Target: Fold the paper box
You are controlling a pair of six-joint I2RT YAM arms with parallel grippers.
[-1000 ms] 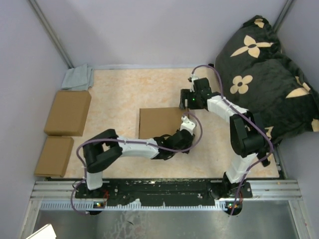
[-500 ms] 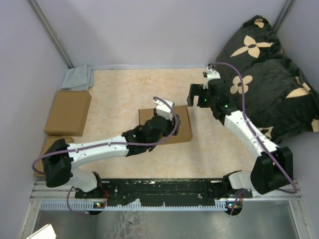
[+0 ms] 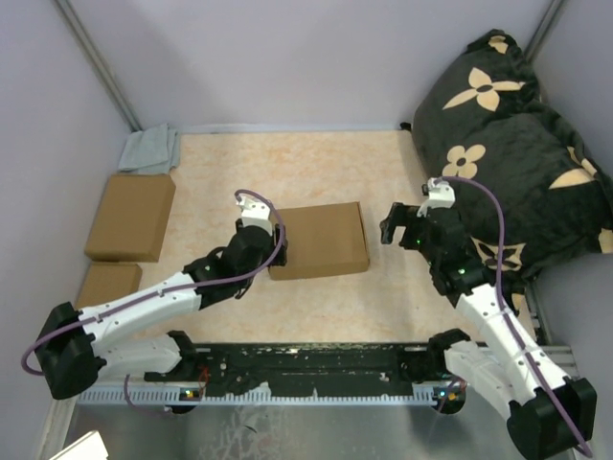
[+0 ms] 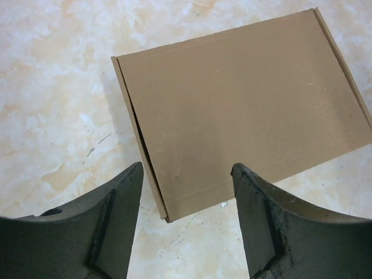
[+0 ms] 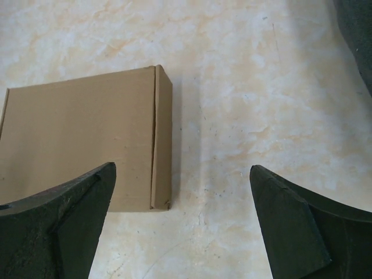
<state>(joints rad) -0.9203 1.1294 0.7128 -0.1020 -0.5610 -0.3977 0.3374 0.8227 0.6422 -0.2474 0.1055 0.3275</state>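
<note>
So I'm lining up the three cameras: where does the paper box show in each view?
Top external: paper box near the picture's centre.
Left wrist: paper box fills the upper right.
Right wrist: paper box at left.
Shared landmark: the marbled beige tabletop.

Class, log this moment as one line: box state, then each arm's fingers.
paper box: closed, on table | left fingers: open, at its left edge, empty | right fingers: open, right of it, empty
</note>
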